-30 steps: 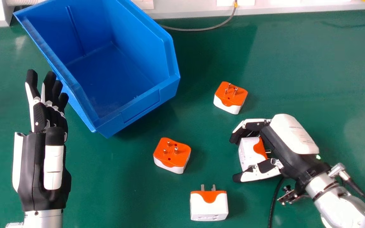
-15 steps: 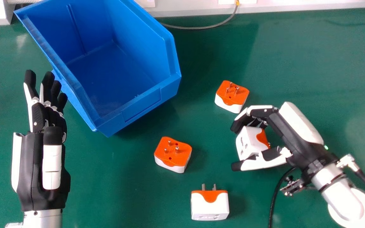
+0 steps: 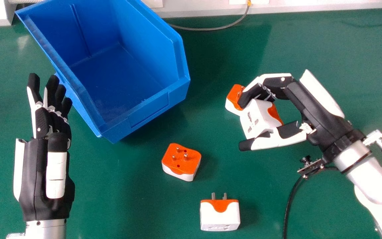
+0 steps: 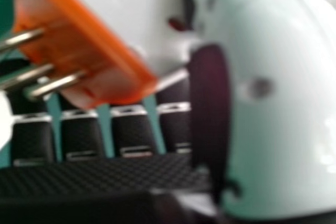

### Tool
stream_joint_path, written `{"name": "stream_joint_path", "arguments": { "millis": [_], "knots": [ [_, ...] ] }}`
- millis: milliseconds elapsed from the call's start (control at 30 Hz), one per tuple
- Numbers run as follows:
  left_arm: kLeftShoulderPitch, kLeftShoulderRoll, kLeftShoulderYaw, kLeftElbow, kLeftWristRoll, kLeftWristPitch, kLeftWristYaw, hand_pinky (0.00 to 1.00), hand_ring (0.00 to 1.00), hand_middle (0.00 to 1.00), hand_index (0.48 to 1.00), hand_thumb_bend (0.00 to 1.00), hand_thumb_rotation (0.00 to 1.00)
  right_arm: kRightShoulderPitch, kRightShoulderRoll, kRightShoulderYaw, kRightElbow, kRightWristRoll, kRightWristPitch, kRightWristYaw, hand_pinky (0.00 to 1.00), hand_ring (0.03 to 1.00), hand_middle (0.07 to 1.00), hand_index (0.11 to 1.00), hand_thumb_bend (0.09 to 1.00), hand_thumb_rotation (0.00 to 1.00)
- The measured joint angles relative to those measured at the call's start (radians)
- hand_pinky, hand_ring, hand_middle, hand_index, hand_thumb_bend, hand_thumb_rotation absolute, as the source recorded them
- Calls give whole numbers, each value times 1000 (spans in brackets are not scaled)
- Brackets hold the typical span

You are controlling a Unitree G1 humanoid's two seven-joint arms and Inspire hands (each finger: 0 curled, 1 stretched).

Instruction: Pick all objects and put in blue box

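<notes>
Between the right hand's (image 3: 277, 134) fingers and thumb, an orange-and-white adapter (image 3: 258, 116).

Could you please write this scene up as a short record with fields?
Right hand: curled round an orange-and-white plug adapter
Adapters on green table: three
Far adapter: partly hidden behind the right hand's fingers
Middle adapter: pins up
Near adapter: pins pointing away from the robot
Blue box: far left, open side up
Left hand: open, by the box
</notes>
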Motion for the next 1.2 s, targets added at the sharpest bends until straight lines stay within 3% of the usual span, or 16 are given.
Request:
{"name": "stream_joint_path", "arguments": {
  "millis": [133,433,733,1200],
  "knots": [
    [-3,0,0,10,13,0,4,1000,1000,1000,1000,843,894,-10,32,-15,-42,32,0,34,374,423,496,503,518,0],
    [-10,0,-1,17,15,0,13,1000,1000,1000,1000,841,894,-119,116,-36,-156,54,16,52,373,425,495,501,518,0],
    [-28,0,-1,43,14,-4,5,1000,1000,1000,1000,841,894,-273,226,-33,-152,18,12,13,361,421,494,498,519,0],
    [-51,-1,-1,79,13,-21,-5,1000,1000,1000,1000,840,894,-475,321,-1,-55,-61,25,-5,332,430,502,508,508,0]
  ]
}}
